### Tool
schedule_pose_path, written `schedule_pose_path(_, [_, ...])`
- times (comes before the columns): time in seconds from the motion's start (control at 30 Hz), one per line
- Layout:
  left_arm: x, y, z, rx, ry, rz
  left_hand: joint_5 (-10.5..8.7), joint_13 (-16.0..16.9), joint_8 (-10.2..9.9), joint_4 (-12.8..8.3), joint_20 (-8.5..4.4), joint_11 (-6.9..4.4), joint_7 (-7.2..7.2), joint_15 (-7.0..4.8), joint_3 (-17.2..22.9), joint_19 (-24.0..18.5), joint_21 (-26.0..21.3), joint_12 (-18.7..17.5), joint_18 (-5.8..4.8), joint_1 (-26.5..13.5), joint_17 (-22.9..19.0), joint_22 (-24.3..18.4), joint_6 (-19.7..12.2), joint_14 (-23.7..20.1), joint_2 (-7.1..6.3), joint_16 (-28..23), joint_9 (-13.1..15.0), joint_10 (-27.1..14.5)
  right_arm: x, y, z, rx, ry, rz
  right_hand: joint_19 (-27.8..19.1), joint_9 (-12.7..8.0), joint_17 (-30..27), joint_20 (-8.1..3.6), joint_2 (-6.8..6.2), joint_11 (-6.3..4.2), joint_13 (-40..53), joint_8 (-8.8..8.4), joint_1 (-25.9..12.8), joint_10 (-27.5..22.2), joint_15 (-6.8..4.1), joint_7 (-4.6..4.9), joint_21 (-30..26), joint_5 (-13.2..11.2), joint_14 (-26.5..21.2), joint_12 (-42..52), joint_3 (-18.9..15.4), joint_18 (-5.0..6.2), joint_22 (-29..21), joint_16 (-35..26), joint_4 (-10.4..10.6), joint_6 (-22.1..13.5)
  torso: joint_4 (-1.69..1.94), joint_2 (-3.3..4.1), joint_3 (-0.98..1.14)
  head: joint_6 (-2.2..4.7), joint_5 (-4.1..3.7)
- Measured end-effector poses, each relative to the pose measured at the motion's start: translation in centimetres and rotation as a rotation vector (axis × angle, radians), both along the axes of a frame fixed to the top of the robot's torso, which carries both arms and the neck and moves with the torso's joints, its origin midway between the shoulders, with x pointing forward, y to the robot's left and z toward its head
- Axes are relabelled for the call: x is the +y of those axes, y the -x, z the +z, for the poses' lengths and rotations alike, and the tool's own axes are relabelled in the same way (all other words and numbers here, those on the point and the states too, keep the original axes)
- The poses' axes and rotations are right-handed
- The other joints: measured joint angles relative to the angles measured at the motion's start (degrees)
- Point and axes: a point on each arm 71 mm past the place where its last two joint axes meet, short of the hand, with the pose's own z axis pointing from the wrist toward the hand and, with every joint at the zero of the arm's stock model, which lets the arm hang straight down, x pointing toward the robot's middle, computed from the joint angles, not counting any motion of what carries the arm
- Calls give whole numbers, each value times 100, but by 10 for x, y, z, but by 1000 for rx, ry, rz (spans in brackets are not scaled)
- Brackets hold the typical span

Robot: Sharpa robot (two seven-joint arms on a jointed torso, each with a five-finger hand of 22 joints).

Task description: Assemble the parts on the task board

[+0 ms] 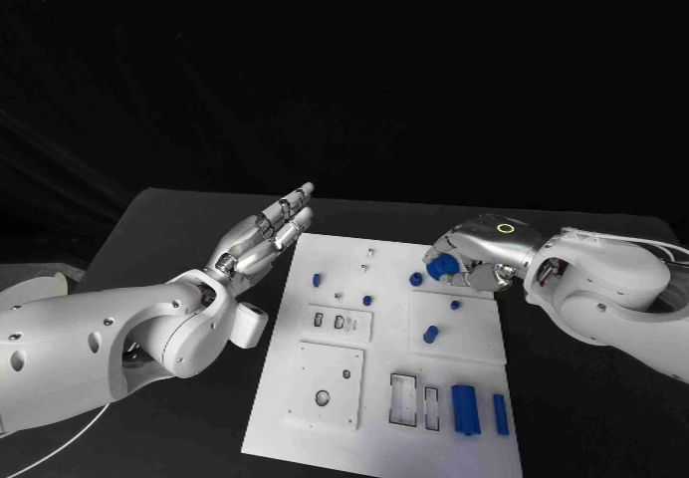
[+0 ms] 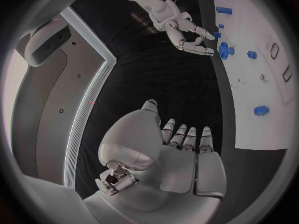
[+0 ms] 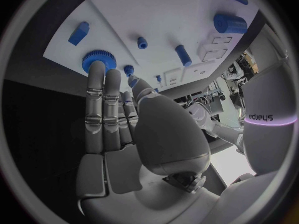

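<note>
Gear (image 3: 97, 59): blue, toothed, with a hub. It sits at the board's (image 1: 288, 378) far right corner, under my right hand (image 1: 481, 261). In the right wrist view my fingertips (image 3: 103, 74) reach its toothed rim; I cannot tell whether they pinch it or merely touch it. In the left wrist view the gear (image 2: 224, 50) shows just beyond those fingers, its face roughly flat to the board, so its axis looks about upright, though I can't be sure it is seated.

Right hand: fingers extended close together over the gear, thumb alongside. Grip unconfirmed.

Left hand (image 1: 266, 234): off the board's left edge, raised, palm facing inward, fingers straight and slightly apart, holding nothing.

Progress, as judged: early to middle. Several small pegs (image 1: 367, 299) stand in the board's far half. Near the front edge a block (image 1: 465, 407) and a thinner bar (image 1: 500, 413) lie loose, long axes running front to back, beside a rectangular slot (image 1: 405, 394). That slot and the round hole (image 1: 322, 398) in the square plate look unfilled. Left to do: seat the gear, then place the loose pieces.
</note>
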Motion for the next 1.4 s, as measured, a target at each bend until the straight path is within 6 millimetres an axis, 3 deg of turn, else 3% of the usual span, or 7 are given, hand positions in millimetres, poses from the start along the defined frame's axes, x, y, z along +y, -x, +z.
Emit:
schedule_pose_path(0.37, [2,-1,-3,-7,-19,-1,0,0,0,0,0,-7,22,0,0,0,0,0,1,22,0,0,-22,0,-23,0,0,-6,-1,-1,-3,-25,37,-24,-103,92,184,0,-128,31,0,-100,-128,287,2,31,454,-94,-2,23,217,-1,452,398,8,30,10,-16,-8,-90,-52])
schedule_pose_path(0.6, [1,-1,-4,-5,-19,-6,29,8,22,0,32,18,72,0,0,-9,0,42,0,63,1,-2,29,0,17,0,2,16,-1,-5,-8,-36,53,-37,-216,177,265,-8,-183,14,18,-100,-321,505,2,7,664,-512,-2,88,246,0,708,562,124,218,5,-36,-20,-103,-71])
schedule_pose_path(0.8, [0,-1,-4,-3,-19,-8,56,13,22,0,41,46,112,0,0,-1,0,77,0,106,1,-4,68,0,15,0,7,6,0,-9,-10,-47,60,-40,-264,177,285,22,-206,25,28,-166,-344,653,2,22,751,-518,-2,140,283,0,825,619,160,160,3,-37,-29,-105,-92])
schedule_pose_path(1.03, [-1,-3,-5,-1,-19,-11,77,13,22,0,41,86,134,0,0,-1,0,106,0,106,1,-4,91,0,15,0,13,5,2,-14,-17,-48,65,-46,-317,188,293,10,-206,42,38,-166,-344,757,2,23,797,-518,-1,178,316,-1,911,646,193,161,35,-32,-48,-138,-110])
schedule_pose_path(1.4, [-1,-4,-6,7,-18,-16,99,18,43,17,94,86,206,0,17,-12,0,132,0,152,1,-4,163,0,16,0,19,5,10,-17,-22,-47,61,-34,-317,196,317,10,-206,51,37,-166,-389,808,24,122,863,-518,20,178,348,0,995,708,224,165,52,-43,-61,-190,-99])
